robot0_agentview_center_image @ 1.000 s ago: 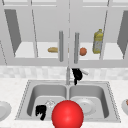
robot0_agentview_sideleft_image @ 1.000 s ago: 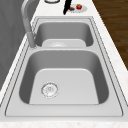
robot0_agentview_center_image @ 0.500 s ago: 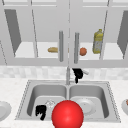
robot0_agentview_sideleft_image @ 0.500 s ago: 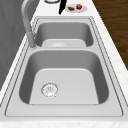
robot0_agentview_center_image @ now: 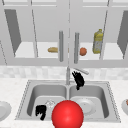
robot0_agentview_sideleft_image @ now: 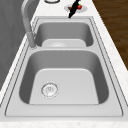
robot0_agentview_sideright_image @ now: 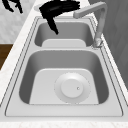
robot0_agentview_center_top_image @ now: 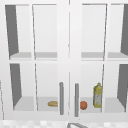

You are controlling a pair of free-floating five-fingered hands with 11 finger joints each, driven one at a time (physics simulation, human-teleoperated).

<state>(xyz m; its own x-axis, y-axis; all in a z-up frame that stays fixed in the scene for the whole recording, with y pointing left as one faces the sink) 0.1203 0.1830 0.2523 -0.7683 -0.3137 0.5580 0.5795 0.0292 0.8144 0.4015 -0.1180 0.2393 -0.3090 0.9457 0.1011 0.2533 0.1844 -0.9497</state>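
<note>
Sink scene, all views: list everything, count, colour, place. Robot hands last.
sink: 1, steel, two basins, in the white counter
faucet: 1, grey, behind the divider, spout swung over the right basin
plates: 3, grey-white, one on the right basin floor, one on the left counter, one with food on the right counter
drain: 1, metal, left basin floor
red ball: 1, front view, before the sink
wall cabinet: 1, white, glass doors shut
bread: 1, tan, lower shelf
orange fruit: 1, lower shelf
bottle: 1, yellow, lower shelf
left robot hand: black, left basin front
right robot hand: black, by the faucet
</note>
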